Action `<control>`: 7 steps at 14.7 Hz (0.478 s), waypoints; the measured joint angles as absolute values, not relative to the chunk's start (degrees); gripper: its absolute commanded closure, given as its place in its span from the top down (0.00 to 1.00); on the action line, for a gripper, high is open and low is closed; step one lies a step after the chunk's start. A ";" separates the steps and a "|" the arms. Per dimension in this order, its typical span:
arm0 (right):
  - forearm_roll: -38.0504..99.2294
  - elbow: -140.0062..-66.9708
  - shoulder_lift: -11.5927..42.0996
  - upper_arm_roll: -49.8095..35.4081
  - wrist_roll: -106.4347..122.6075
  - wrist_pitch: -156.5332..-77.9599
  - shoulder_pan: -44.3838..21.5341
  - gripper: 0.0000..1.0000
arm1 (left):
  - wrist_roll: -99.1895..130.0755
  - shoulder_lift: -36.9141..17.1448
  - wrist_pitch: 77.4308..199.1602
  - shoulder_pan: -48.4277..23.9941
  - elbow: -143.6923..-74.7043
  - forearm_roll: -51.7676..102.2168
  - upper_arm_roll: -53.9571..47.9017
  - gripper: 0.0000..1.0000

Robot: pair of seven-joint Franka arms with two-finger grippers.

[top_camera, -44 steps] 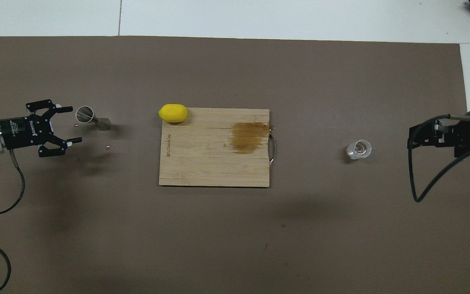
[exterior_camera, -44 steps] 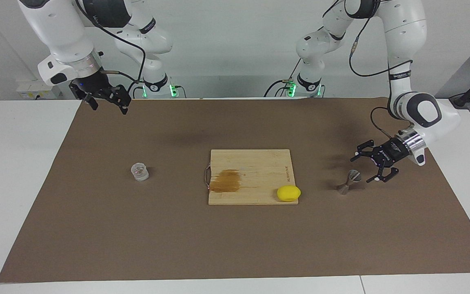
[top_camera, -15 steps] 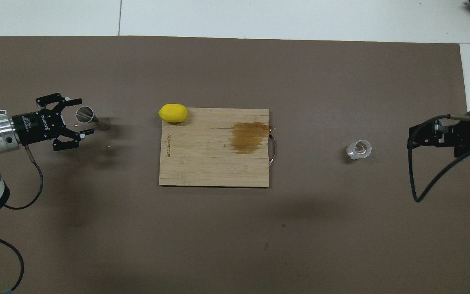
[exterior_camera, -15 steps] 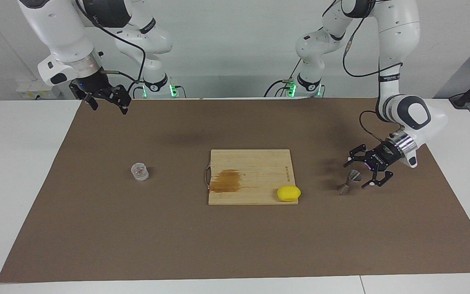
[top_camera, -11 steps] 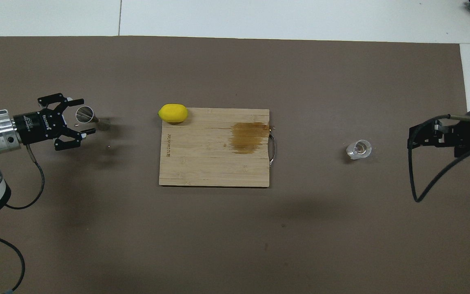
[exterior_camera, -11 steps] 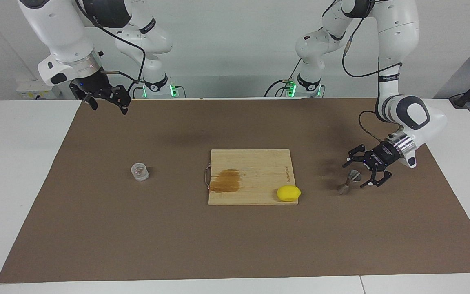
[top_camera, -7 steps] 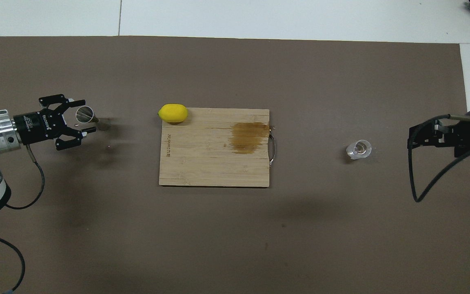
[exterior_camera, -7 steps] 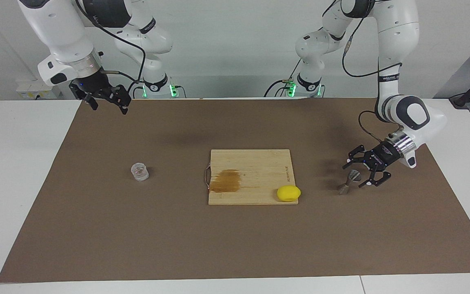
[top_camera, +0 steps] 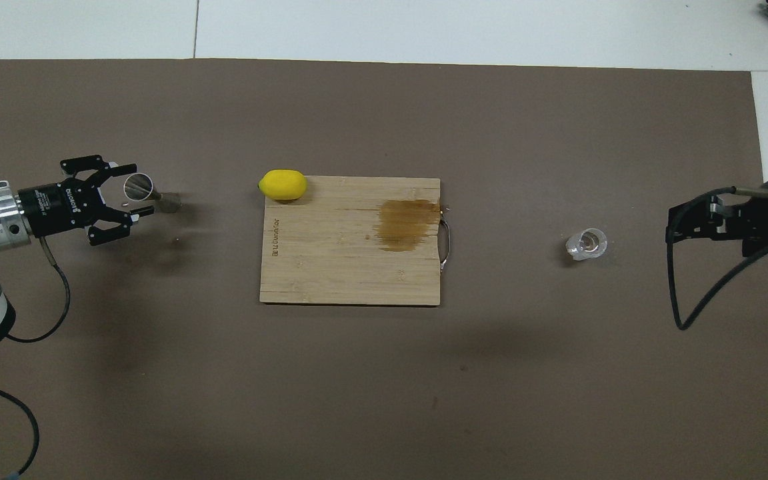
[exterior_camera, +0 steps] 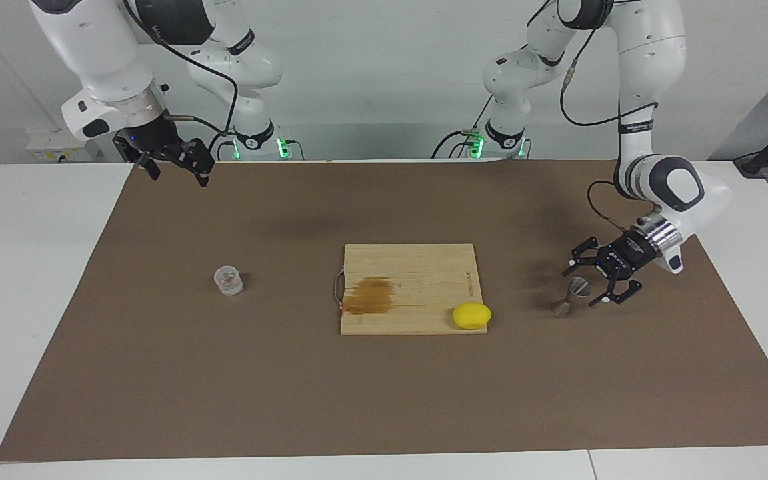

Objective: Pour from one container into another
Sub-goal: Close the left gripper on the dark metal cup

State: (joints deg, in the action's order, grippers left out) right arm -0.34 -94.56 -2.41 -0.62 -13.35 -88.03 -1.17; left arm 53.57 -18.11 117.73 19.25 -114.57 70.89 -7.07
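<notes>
Here left claw [exterior_camera: 585, 287] straddles jigger [exterior_camera: 571, 297] (contact unclear).

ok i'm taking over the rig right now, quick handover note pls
Left gripper: fingers around the jigger's upper cone, not clearly gripping.
Right gripper: open, waiting over the mat's edge by its base.
Jigger stands on the mat at the left arm's end; clear cup stands at the right arm's end.
Done: the reach to the jigger.
Left: grasp, bring the two together, pour.

You see a white table [exterior_camera: 37, 280] under a brown mat [exterior_camera: 384, 393]; on the mat stand a clear cup [exterior_camera: 229, 280], a stained cutting board [exterior_camera: 411, 267], and a metal jigger [exterior_camera: 571, 297].
</notes>
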 measured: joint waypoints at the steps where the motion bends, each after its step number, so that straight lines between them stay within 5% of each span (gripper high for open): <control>1: -0.34 -94.56 -2.41 -0.62 -13.35 -88.03 -1.17 1.00 | 53.57 -18.11 117.73 19.25 -114.58 70.90 -7.07 0.04; 7: -0.34 -94.55 -2.41 -0.62 -13.35 -88.03 -1.17 1.00 | 53.61 -18.06 117.37 19.24 -114.58 71.33 -7.16 0.00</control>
